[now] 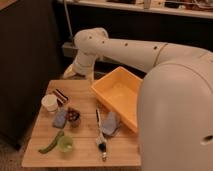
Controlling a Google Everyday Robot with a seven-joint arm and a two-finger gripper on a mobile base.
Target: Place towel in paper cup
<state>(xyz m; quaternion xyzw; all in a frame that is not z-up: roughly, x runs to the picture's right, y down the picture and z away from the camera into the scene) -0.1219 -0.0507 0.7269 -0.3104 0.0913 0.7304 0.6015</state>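
Nearest us, along the front edge of the wooden worktop [82, 152], we note a small green cup [65, 144] with a green pod [50, 142] beside it, and a brush [102, 146] lying lengthwise.

Just behind the brush head lies the towel [110, 123], loosely folded, flat on the wood and close to the yellow tub [120, 96]. Nothing holds it. To its left sit a small dark pot [73, 116] and a flatter blue-grey pad [60, 118], which we do not take for the towel.

Further back on the left stands the paper cup [49, 103], upright, mouth up and apparently empty, with a striped packet [61, 96] just beyond. Cup and towel are well apart, with the dark pot between them.

At the far left corner the gripper [70, 73] hangs over the worktop's back edge, its fingers spread and holding nothing. The white arm [130, 50] reaches across behind the tub.

We judge the task not begun: the spread fingers suit a coming pick, and the gripper must first come forward to the towel.
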